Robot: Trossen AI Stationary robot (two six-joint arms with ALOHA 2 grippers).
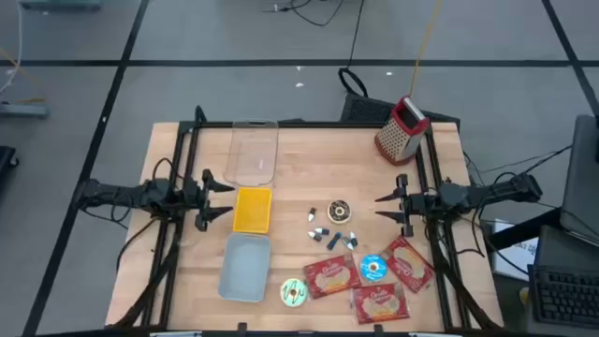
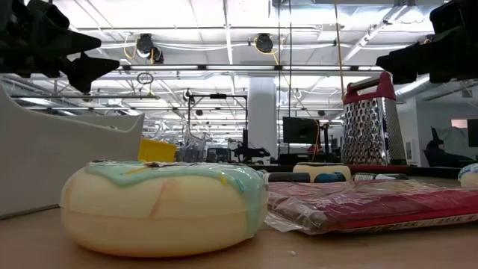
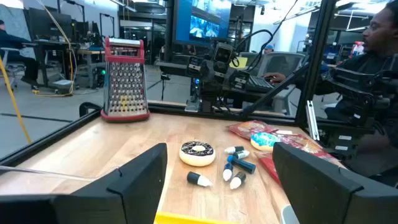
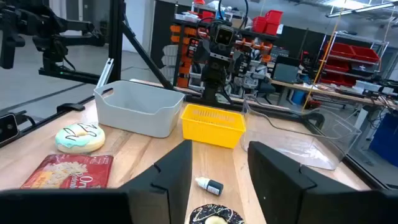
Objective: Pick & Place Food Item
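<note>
Pale wooden tabletop (image 1: 309, 178) on grey floor; ridged yellow basket (image 1: 252, 208) beside smooth grey bin (image 1: 244, 267); both grippers' jaws apart, empty.

Chocolate donut (image 4: 214, 216) cut off by right wrist view's edge; snack-packet (image 1: 329, 278) print too small to read.

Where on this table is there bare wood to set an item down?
Bare wood lies between the clear bin and the grater, and left of the grey bin. It is crowded from the chocolate donut and small bottles down to the red packets.
</note>
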